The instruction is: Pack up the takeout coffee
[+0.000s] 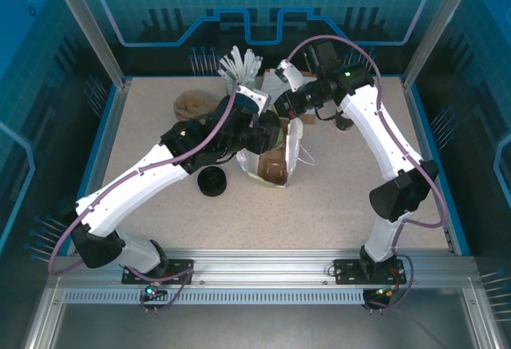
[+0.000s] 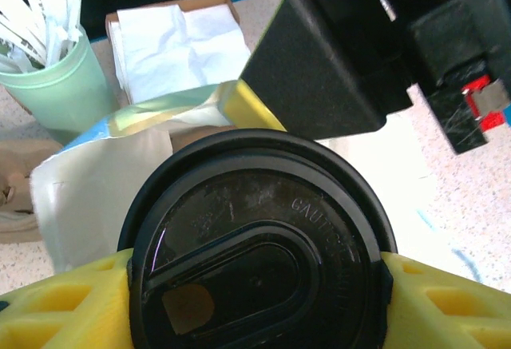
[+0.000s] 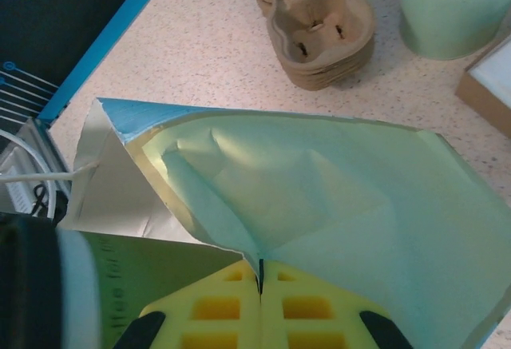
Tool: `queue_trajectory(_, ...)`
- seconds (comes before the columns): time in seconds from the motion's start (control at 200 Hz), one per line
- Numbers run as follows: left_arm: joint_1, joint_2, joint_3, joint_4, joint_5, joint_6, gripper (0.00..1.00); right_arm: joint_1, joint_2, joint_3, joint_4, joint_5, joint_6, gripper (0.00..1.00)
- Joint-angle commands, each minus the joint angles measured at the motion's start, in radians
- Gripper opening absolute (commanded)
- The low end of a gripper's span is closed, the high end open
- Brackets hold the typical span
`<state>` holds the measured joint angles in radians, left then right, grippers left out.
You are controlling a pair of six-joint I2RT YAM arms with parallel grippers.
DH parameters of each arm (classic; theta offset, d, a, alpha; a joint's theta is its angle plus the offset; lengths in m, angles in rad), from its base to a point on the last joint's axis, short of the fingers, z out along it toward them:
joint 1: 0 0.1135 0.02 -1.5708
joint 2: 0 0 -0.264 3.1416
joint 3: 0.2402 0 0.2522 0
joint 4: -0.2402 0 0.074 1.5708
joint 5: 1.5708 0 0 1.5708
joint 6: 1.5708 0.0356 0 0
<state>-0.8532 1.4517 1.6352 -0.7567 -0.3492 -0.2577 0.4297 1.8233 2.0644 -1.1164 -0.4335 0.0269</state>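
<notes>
Now your left gripper (image 2: 252,309) clasps the black-lidded coffee cup (image 2: 263,205), jaws part-open around it, seemingly over the green, white-lined paper bag (image 3: 343,197), whose rim your right gripper (image 3: 260,281) pinches shut.

This is a robot test cell in a laboratory, not a real café. The speckled surface (image 1: 319,205) has a blue border and stands inside a frame of aluminium posts (image 1: 86,25). Behind it and at the sides are blue translucent panels (image 1: 263,13) printed with a gear sign and lines like circuits. A white left arm (image 1: 152,181) and a white right arm (image 1: 391,140) are bolted to a slotted metal rail (image 1: 263,263) at the near edge, and purple cables (image 1: 351,44) run along them. The things here are café props: a coffee cup (image 2: 255,261) with a black lid, a paper bag (image 3: 335,189), pulp cup carriers (image 3: 315,21), a green holder (image 2: 56,85) with wrapped sticks, and a box of napkins (image 2: 180,41).
</notes>
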Motion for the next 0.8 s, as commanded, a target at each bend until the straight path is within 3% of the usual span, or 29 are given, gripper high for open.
queue_trajectory(0.0, 0.009, 0.012, -0.021, 0.005, -0.020, -0.024, 0.59, -0.010, 0.023, 0.001, -0.040, -0.073, 0.018, 0.00)
queue_trajectory(0.26, 0.012, 0.010, -0.047, -0.030, -0.021, -0.061, 0.59, -0.003, 0.027, -0.047, -0.012, -0.117, 0.082, 0.00)
queue_trajectory(0.47, 0.013, -0.009, -0.062, -0.043, -0.004, -0.110, 0.59, 0.009, -0.005, -0.031, -0.006, -0.084, 0.124, 0.00)
queue_trajectory(0.795, -0.049, -0.033, -0.138, -0.003, -0.040, -0.138, 0.56, 0.035, -0.133, -0.182, 0.089, -0.025, 0.223, 0.00)
